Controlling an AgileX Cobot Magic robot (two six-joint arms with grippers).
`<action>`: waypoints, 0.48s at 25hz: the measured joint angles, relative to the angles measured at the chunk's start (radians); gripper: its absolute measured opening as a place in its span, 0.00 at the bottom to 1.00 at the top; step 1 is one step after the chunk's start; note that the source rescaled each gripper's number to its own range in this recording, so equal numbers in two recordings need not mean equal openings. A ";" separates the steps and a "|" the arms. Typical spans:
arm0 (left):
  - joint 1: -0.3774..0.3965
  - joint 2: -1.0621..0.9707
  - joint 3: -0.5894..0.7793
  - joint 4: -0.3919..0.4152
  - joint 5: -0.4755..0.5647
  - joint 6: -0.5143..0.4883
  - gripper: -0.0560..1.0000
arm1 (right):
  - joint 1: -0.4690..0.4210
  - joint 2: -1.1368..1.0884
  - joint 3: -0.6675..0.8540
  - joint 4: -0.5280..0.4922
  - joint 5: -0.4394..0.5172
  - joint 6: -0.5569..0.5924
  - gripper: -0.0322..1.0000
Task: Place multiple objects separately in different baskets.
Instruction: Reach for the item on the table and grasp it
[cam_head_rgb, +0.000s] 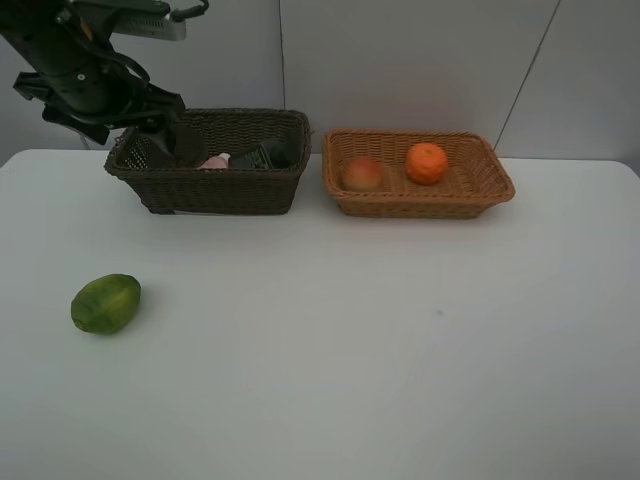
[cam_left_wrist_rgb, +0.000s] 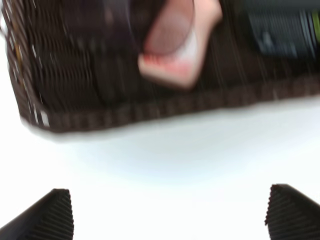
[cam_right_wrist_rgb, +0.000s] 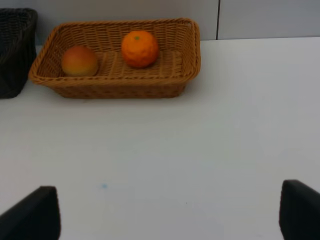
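The white counter (cam_head_rgb: 400, 380) lies bare around my green oval fruit (cam_head_rgb: 105, 303), well apart from both baskets. The dark basket (cam_head_rgb: 210, 190) holds the pink bottle (cam_left_wrist_rgb: 175, 45) and green pump bottle (cam_head_rgb: 262, 155); the tan basket (cam_head_rgb: 420, 205) holds peach (cam_head_rgb: 362, 173) and orange (cam_head_rgb: 426, 163). My left claw (cam_left_wrist_rgb: 170, 212) hangs spread and holding nothing at the dark basket's near rim; my right claw (cam_right_wrist_rgb: 170, 210) is spread too.

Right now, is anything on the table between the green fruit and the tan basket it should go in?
Nothing visible. The green fruit lies alone on bare table; the diagonal to the tan basket is open, passing in front of the dark basket.
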 joint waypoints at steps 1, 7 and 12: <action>-0.009 -0.035 0.048 -0.001 0.003 0.000 1.00 | 0.000 0.000 0.000 0.000 0.000 0.000 0.92; -0.036 -0.173 0.305 -0.006 -0.013 0.000 1.00 | 0.000 0.000 0.000 0.000 0.000 0.000 0.92; -0.036 -0.183 0.441 -0.002 -0.025 0.055 1.00 | 0.000 0.000 0.000 0.000 0.000 0.000 0.92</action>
